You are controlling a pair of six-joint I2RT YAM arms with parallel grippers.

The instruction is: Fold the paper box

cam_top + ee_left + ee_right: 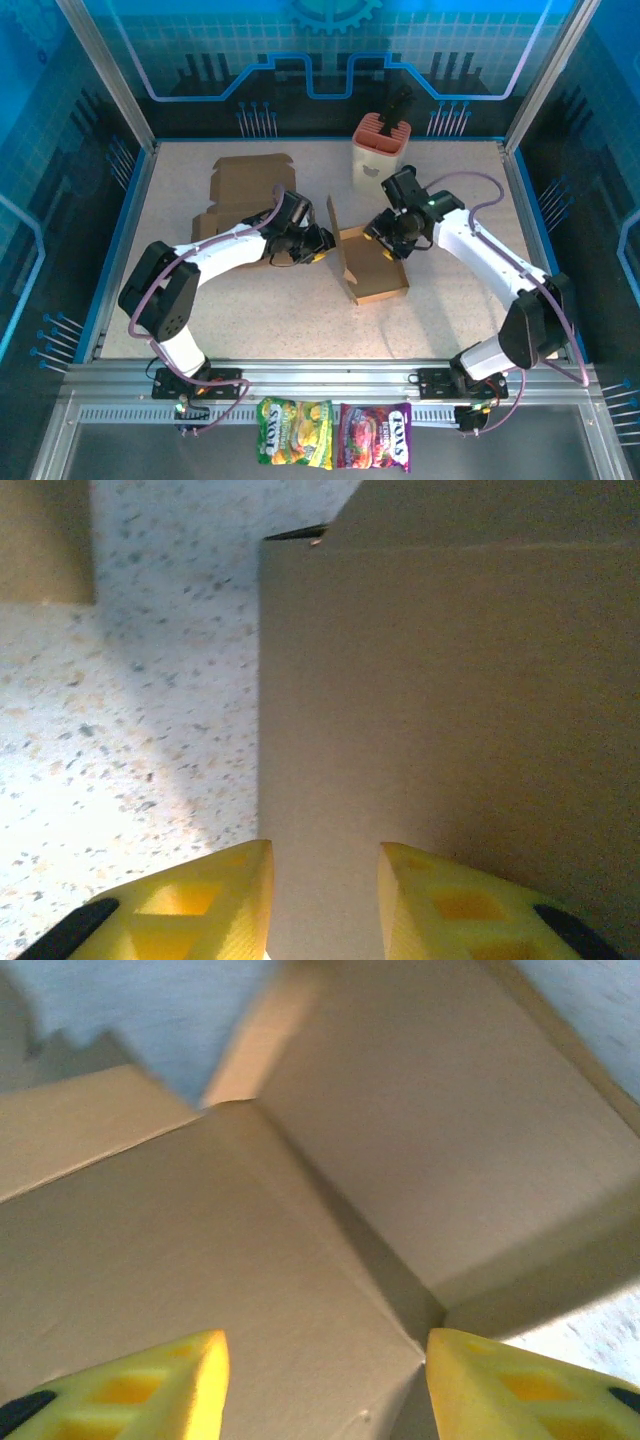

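The brown paper box (372,268) lies half folded in the middle of the table, with one tall flap (334,232) standing upright on its left side. My left gripper (318,246) sits against the outer face of that flap; in the left wrist view its yellow fingers (215,905) stand apart, open (325,905), facing the cardboard panel (450,700). My right gripper (388,240) hovers over the box's back right corner. It is open (325,1385), and the inner corner crease (400,1290) lies between its fingers (160,1380).
A flat unfolded cardboard blank (250,178) lies at the back left, and reaches under the left arm. An orange and white holder (382,148) stands at the back. Two candy bags (295,432) (373,436) rest on the front rail.
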